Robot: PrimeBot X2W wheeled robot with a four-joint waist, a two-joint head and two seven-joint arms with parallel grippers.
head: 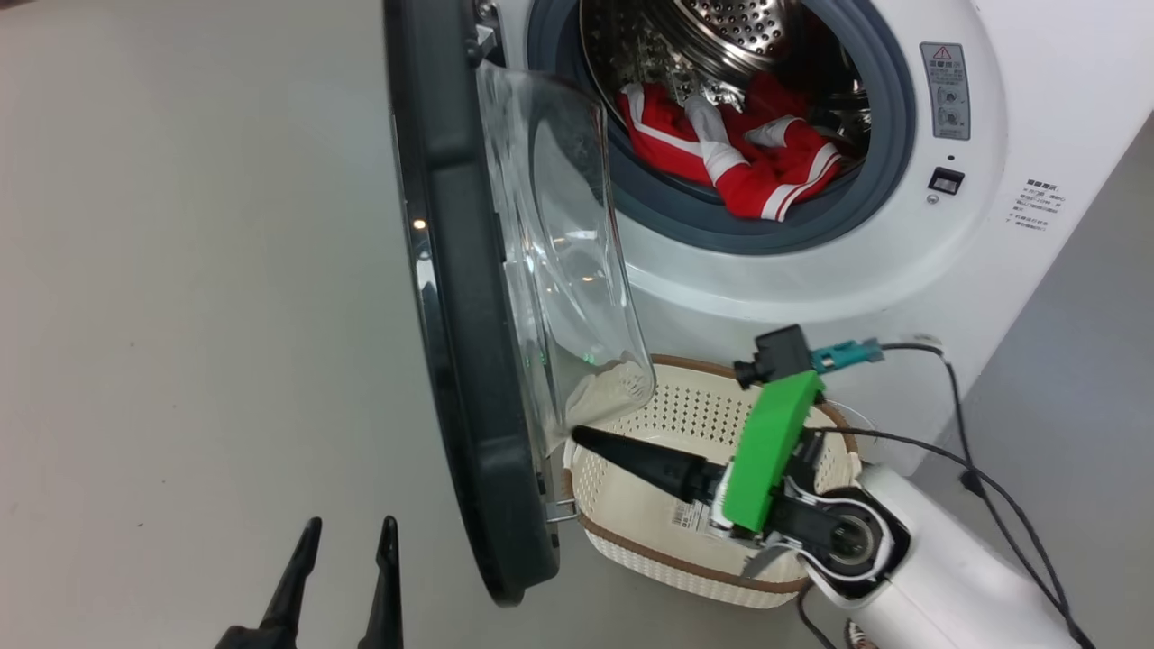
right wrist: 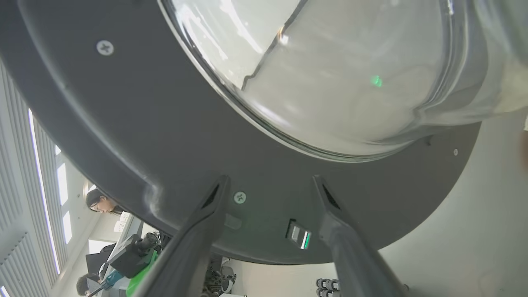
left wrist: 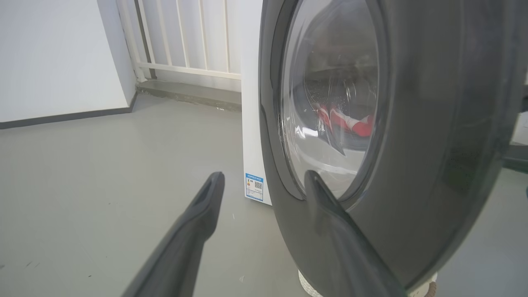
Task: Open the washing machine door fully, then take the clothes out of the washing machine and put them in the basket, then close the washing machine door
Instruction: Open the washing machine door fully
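- Washing machine door point(head: 469, 361), the large round one with the glossy black rim and bulging clear glass bowl, stands swung out roughly square to the big white front-loading washing machine point(head: 992, 225). It is judged open far enough.
- Right gripper point(right wrist: 270, 181): jaws apart and empty, fingers aimed at the door's dark inner face just below the glass. Contact cannot be confirmed from the wrist view.
- Left gripper point(head: 352, 523): jaws apart and empty, low on the door's outer side.
- Cream-white perforated plastic basket point(head: 672, 410): on the floor under the door's lower edge. Avoid dragging it with the forearm.
- Bright red, white-striped clothes point(head: 748, 162): in the drum, at the gasket lip.
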